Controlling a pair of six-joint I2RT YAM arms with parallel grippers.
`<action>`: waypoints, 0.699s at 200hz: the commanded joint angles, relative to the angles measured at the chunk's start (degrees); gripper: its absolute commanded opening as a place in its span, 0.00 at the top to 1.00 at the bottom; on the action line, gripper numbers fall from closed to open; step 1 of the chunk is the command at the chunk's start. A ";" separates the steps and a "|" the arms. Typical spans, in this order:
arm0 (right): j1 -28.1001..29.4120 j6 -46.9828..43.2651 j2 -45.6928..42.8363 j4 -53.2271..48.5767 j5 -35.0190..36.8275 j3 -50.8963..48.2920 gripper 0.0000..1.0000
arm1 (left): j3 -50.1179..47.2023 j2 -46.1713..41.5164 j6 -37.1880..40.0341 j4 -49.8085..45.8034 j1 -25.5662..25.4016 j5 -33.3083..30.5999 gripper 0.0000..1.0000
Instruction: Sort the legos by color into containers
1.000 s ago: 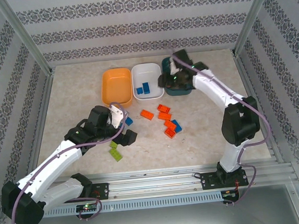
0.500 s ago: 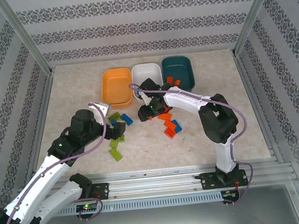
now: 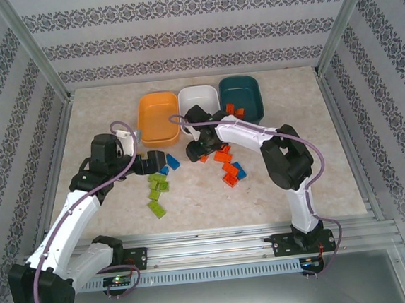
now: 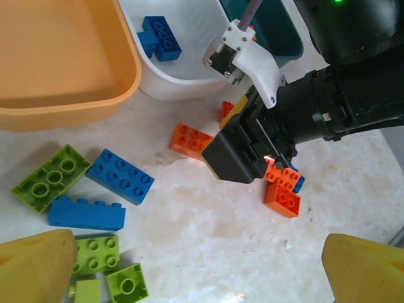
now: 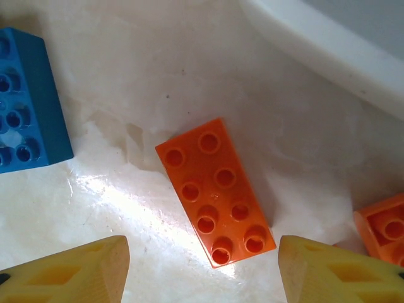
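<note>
My right gripper (image 3: 199,152) (image 5: 202,271) hangs open just above a flat orange lego (image 5: 216,191) on the table, one fingertip on each side, not touching it. My left gripper (image 3: 154,162) (image 4: 202,271) is open high over the table, with nothing between its fingers. Below it lie lime green legos (image 4: 52,177) (image 3: 159,186) and two blue legos (image 4: 120,177) (image 3: 174,162). More orange legos (image 3: 228,170) (image 4: 282,196) lie right of centre. The white tub (image 3: 201,95) (image 4: 189,82) holds a blue lego (image 4: 161,36). The dark teal tub (image 3: 243,91) holds orange legos (image 3: 236,110). The orange tub (image 3: 158,118) looks empty.
The three tubs stand in a row at the back of the marble-patterned table. The two grippers are close together, about a hand's width apart. A metal frame and patterned walls enclose the table.
The right arm swung from the teal tub down to the orange lego near the white tub. The left gripper drew back to the left, still over the green and blue legos.
</note>
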 commanded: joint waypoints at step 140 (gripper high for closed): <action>0.52 1.25 5.34 0.86 2.11 0.63 0.68 | -0.87 -0.78 -0.87 2.77 1.24 4.28 0.00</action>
